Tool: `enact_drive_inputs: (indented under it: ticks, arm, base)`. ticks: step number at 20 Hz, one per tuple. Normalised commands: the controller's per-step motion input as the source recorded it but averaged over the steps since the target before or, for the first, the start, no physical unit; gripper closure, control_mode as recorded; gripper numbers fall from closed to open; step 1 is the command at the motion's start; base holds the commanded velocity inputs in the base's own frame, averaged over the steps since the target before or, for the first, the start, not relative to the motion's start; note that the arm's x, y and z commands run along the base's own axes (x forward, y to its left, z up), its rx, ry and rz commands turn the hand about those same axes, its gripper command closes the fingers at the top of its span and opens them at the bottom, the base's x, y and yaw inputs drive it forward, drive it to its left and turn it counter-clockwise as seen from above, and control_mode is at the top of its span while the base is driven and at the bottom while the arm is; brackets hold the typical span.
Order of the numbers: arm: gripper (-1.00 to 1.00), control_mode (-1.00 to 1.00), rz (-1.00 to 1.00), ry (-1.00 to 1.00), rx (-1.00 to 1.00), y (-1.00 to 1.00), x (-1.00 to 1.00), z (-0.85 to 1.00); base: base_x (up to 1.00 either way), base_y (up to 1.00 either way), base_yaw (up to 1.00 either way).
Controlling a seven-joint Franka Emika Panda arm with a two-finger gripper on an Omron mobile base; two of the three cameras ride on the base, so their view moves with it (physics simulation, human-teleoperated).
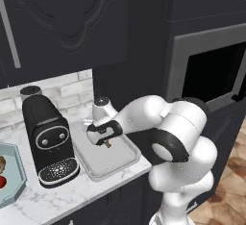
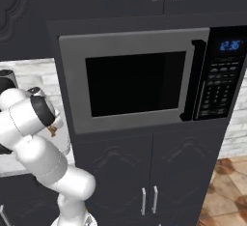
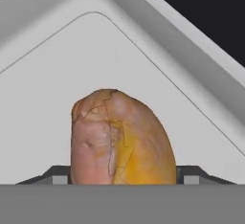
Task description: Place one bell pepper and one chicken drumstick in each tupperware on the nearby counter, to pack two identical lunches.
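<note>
A dark-cabinet kitchen surrounded the marble counter [image 1: 57, 197], with a black coffee machine [image 1: 50, 142] off to the gripper's side. The gripper [image 1: 106, 142] hung over the grey rectangular tupperware [image 1: 120, 164], its jaws clamped on the chicken drumstick [image 3: 119, 137], whose thin end pointed at the container floor directly below. The release looked best done low and well inside the rim, so the drumstick would settle flat rather than bounce out.
</note>
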Motion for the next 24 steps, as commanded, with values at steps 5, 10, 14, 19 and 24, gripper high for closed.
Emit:
enact_drive_inputs:
  ticks: [5, 10, 14, 19, 24]
  arm:
    - [-1.0, -1.0, 0.0, -0.1, 0.0, 0.0, 0.0, 0.41]
    - [-1.0, -1.0, 0.0, -0.02, 0.0, 0.0, 0.09, 0.26]
    - [-1.0, -1.0, 0.0, -0.01, 0.01, 0.0, -0.06, 0.35]
    - [-1.0, -1.0, 0.0, -0.19, 0.0, -0.02, -1.0, 0.67]
    - [-1.0, -1.0, 0.0, -0.21, 0.09, -0.36, -1.0, 0.91]
  base:
    - [0.0, 0.0, 0.0]
    - [0.0, 0.0, 0.0]
    - [0.0, 0.0, 0.0]
    - [0.0, 0.0, 0.0]
    - [0.0, 0.0, 0.0]
